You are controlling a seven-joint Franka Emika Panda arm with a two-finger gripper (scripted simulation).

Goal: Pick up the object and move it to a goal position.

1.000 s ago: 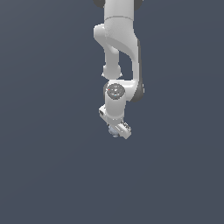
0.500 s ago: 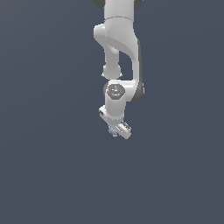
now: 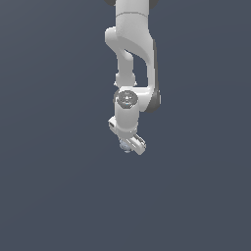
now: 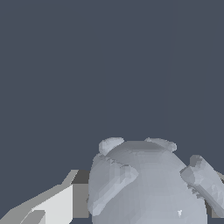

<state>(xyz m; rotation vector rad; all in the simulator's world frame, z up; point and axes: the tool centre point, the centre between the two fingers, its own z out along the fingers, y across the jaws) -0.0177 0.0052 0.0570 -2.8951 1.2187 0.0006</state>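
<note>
Exterior view: arm (image 3: 131, 54) is hanging over plain grey ground, gripper (image 3: 130, 145) pointing down, the object (image 3: 126, 145) tucked at its tip. Wrist view: object (image 4: 148, 183) is sitting between the fingers (image 4: 52, 205), jaws gripping it. Judgement: carrying slowly, keeping squeeze constant, is safest.

Honestly just a flat, plain dark slate-blue backdrop (image 3: 49, 186) filling everything in both views, with nothing resting on it.

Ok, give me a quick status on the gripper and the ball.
Gripper at the knobbly ball, which sits between its fingers; grip unconfirmed. Nothing else in view, no obstruction seen.
</note>
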